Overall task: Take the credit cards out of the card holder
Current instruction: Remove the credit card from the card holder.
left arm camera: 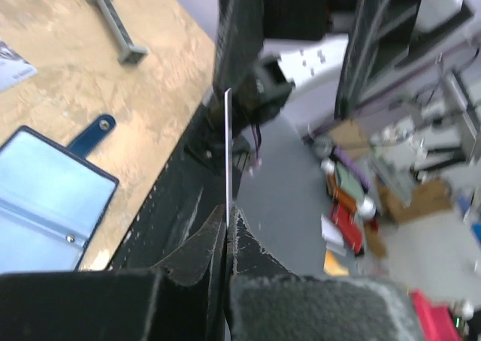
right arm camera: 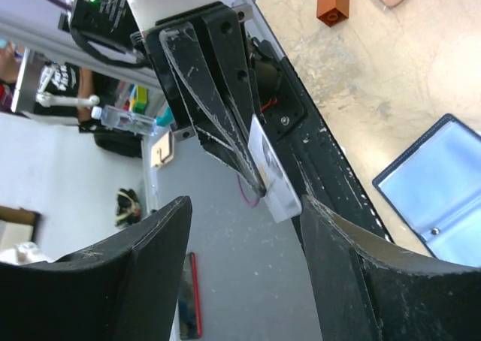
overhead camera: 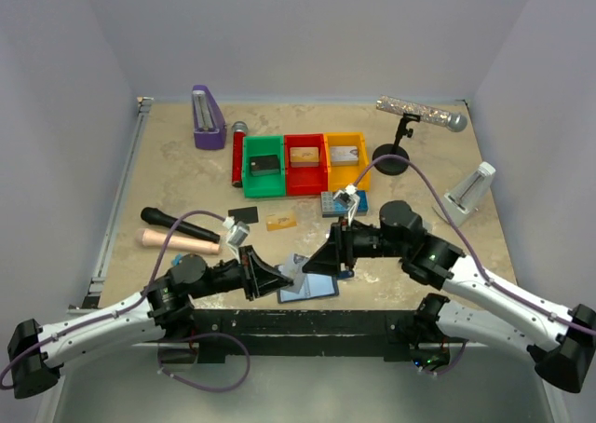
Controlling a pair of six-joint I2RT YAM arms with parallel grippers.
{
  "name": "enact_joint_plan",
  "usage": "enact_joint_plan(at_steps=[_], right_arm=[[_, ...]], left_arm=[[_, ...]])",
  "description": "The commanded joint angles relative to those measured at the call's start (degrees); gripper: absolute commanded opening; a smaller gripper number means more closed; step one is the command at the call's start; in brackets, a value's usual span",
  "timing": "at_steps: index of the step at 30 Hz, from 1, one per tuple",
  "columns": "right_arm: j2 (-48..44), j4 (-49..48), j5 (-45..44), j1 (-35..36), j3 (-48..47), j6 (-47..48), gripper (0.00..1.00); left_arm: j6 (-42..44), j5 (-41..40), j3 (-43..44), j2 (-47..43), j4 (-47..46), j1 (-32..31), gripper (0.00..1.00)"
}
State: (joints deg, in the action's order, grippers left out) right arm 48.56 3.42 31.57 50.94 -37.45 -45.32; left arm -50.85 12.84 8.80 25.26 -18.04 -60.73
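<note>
Silvery card [right arm camera: 272, 179]: thin, pale grey, pinched by one end between my left fingers [left arm camera: 188, 270] and held clear in the air. My right fingers [right arm camera: 150, 258] stand either side of it, not touching.
Card holder [overhead camera: 315, 287]: navy-blue, lying open and flat, pale blue pockets up, well below my fingertips.
Black card [overhead camera: 244, 210]: lying flat, well beyond my left fingers.
Gold-tan card [overhead camera: 280, 221]: lying flat, near the black card.

Left wrist view: card holder [left arm camera: 45, 198] cut off at the 8 o'clock edge; credit card [left arm camera: 227, 146] edge-on, face hidden.
</note>
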Motion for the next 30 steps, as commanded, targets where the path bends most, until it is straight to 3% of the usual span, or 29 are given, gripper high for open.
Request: enact_joint_plan(at_steps=[1,8,10,17,30], right_arm=[[-2.0,16.4,5.9,-1.7,-6.6,10.3,0.65],[-0.3,25.7,8.6,-1.8,-11.8,16.7,0.62],[-0.6,27.2,8.4,-1.8,-12.9,18.1,0.61],[0.3,29.7,10.3,-1.5,-14.8,19.8,0.57],[1.2,23.0,10.5,2.1,-11.0,16.1,0.47]], left_arm=[[9.0,16.0,10.5,6.1,11.9,0.4,0.0],[13.5,27.1,17.8,10.7,17.9,0.4,0.0],[15.7,29.7,21.0,13.1,24.0,0.4,0.0],[16.7,31.9,25.7,18.0,28.5,0.4,0.0],[17.9,31.6,29.1,24.3,28.2,0.4,0.0]])
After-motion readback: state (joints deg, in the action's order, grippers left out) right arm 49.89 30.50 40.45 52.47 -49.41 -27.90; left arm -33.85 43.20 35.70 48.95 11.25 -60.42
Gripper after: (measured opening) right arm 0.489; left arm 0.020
